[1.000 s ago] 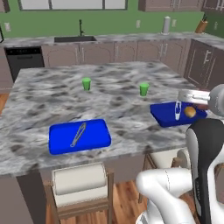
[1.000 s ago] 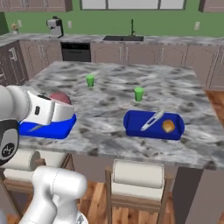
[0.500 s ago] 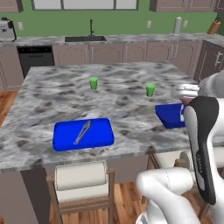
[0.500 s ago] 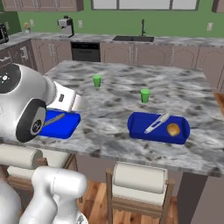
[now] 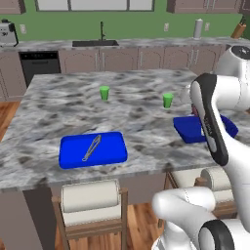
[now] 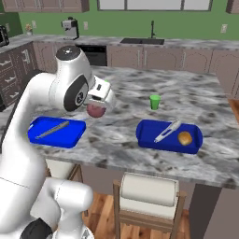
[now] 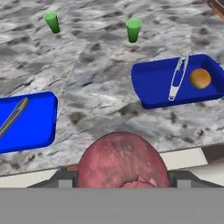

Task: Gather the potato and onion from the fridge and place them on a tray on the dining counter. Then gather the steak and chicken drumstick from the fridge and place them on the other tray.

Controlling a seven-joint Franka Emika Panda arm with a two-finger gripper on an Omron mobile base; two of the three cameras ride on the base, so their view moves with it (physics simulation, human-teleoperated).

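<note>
Onion [image 7: 123,160] btwn fingers, lower part cut off, over dining counter [image 7: 100,83].

Blue trays [image 6: 169,137], grey-marbled dining counter [image 6: 126,116]

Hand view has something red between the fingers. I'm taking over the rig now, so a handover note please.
Gripper: shut on the round reddish-purple onion, held above the grey-white marbled dining counter.
Done: the round orange-brown potato lies in the dark blue tray, beside its silver tongs.
The other blue tray holds just its tongs.
Left: set the onion in the potato's tray, then fetch the steak and drumstick from the fridge for the other tray.
</note>
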